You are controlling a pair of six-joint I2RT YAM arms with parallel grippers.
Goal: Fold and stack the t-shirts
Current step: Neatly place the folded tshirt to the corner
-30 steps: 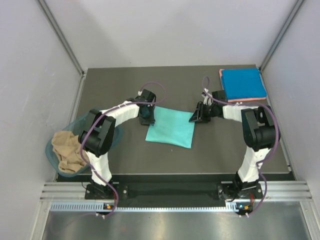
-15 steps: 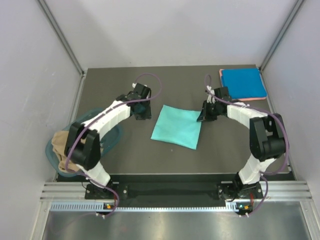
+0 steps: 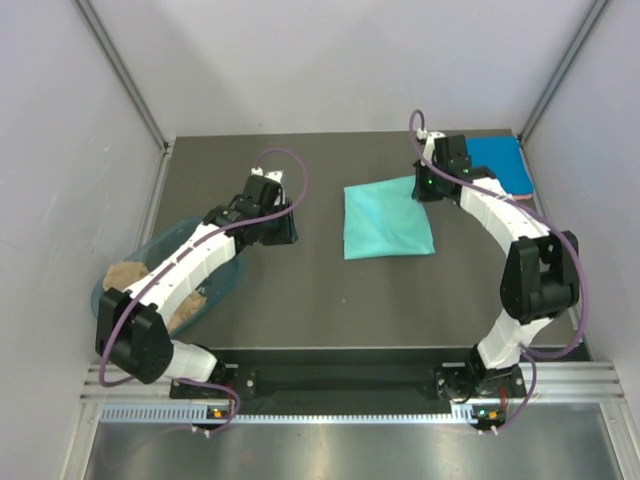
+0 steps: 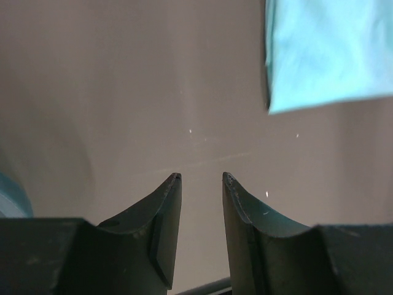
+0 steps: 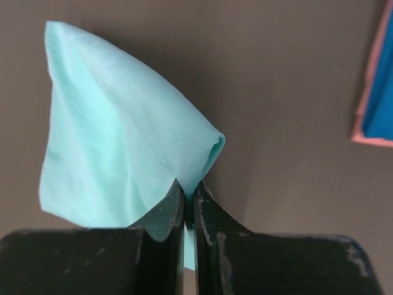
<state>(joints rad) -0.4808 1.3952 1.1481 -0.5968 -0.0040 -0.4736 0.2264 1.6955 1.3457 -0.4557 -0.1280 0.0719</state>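
Left arm: forearm angled forward and inward, left gripper (image 4: 201, 178) empty, jaws slightly apart. Right arm: reaching far forward (forearm swung inward), right gripper (image 5: 189, 187) pinched tight on teal t-shirt (image 5: 116, 135) edge.

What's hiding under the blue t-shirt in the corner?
A pink t-shirt: only its thin edge peeks out beneath the blue t-shirt. The rest is covered, so nothing else shows.

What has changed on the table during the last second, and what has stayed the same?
The right hand, shut on a corner of the folded teal t-shirt, has dragged it right and farther back, toward the blue t-shirt. The left hand has risen up from the table, open and empty. The blue t-shirt and the tan t-shirt in the tub stayed put.
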